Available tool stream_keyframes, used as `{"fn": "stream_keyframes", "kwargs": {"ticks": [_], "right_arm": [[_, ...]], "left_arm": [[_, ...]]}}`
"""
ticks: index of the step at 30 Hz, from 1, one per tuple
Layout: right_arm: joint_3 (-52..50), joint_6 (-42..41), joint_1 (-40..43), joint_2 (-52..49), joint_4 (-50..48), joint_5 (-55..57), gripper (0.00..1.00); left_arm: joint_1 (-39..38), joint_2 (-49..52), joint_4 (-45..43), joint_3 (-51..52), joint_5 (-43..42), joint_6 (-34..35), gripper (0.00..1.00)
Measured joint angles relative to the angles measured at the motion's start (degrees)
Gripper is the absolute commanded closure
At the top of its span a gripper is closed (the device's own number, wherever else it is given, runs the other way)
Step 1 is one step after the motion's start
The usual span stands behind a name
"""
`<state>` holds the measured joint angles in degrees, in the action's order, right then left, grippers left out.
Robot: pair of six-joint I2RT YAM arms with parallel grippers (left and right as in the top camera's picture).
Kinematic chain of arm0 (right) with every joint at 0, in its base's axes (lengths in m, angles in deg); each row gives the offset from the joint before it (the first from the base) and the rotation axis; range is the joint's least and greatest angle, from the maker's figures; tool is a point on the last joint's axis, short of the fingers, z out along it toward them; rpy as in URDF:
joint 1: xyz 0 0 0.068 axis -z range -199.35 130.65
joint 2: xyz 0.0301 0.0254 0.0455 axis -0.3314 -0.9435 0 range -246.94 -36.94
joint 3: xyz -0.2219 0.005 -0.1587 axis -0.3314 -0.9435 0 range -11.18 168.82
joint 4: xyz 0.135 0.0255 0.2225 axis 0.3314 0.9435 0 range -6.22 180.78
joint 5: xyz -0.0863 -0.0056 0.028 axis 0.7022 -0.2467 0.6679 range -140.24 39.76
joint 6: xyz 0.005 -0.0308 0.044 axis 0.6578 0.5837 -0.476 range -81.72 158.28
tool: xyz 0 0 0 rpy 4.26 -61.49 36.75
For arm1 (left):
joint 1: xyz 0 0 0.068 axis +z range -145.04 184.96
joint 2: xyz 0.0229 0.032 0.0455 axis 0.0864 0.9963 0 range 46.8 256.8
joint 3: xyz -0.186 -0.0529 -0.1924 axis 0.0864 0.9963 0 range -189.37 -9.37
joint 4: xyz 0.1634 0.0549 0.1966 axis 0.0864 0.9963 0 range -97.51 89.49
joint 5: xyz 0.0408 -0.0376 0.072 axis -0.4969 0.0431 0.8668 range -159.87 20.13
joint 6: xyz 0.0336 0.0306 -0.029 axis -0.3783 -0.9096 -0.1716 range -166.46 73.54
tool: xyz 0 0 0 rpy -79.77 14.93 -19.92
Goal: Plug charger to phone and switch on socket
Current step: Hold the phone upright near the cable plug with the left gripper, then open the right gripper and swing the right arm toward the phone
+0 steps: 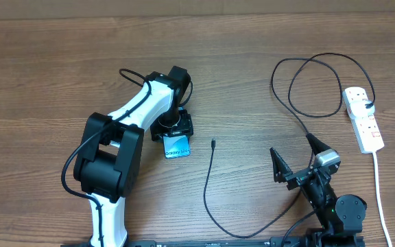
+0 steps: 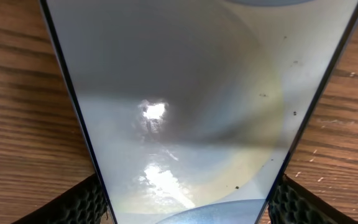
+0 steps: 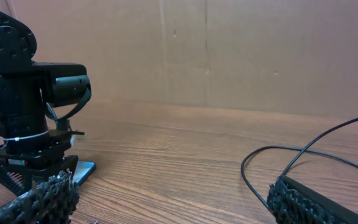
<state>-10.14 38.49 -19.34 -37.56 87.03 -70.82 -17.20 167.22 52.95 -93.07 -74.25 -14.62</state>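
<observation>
Step in hand: judged to be steadying the phone (image 1: 177,147) so the charger (image 1: 207,189) can be brought to it.
Left jaws: clenched on the phone. The left wrist view shows the screen filling the gap, with the pads (image 2: 82,202) against both long edges.
Right jaws: released and spread wide, holding nothing, low in the right half of the overhead frame.
Phone position: flat on the surface (image 1: 46,68) near the frame's centre. Its upper end is hidden under the left arm (image 1: 125,120), and its lettered end sticks out toward the bottom of the frame.
Phone axis: runs roughly top to bottom of the frame, so the jaws grip across its width.
Connector tip (image 1: 212,143): lies to the right of the phone, near it but apart, and points toward the top of the frame.
Cable run: drops from the tip toward the bottom edge, curves right, passes the right jaws and loops up to the socket (image 1: 363,118) at the right edge.
Nearer arm: the tip lies between the arms. Only the right jaws are free, so the pick probably falls to them, reaching left across the frame.
Unclear: which end of the phone carries the port.
Socket switches: state too small to read.
</observation>
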Motion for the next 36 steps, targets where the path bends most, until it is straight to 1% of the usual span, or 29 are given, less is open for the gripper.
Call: {"fn": "stream_keyframes", "kwargs": {"ticks": [7,11,13,16,20,23,25,32,36], "right_arm": [[0.0,0.0,0.0,0.0,0.0,0.0,0.00],[0.0,0.0,0.0,0.0,0.0,0.0,0.00],[0.0,0.0,0.0,0.0,0.0,0.0,0.00],[0.0,0.0,0.0,0.0,-0.1,0.0,0.00],[0.0,0.0,0.0,0.0,-1.1,-0.2,0.00],[0.0,-0.4,0.0,0.0,-1.0,-1.2,0.00],[0.0,-2.4,0.0,0.0,-0.8,-1.9,0.00],[0.0,-16.3,0.0,0.0,-0.1,-3.8,0.00],[0.0,-20.0,0.0,0.0,0.0,-6.7,0.00]], "left_arm": [[0.1,-1.4,0.4,1.0,1.5,0.0,0.23],[0.7,-5.1,0.4,1.4,1.8,-0.3,0.22],[1.0,-7.8,0.3,1.4,1.7,-0.5,0.17],[1.2,-11.5,0.4,1.4,1.2,-0.7,0.14],[1.2,-12.6,0.2,1.4,1.3,-1.0,0.00],[1.2,-12.2,-0.6,1.4,1.9,-0.7,0.00],[1.2,-11.5,-1.2,1.4,2.3,-0.5,0.00],[1.2,-5.4,-5.4,1.4,3.2,1.1,0.00],[1.3,-3.6,-5.7,1.5,3.3,1.3,0.00]]}}
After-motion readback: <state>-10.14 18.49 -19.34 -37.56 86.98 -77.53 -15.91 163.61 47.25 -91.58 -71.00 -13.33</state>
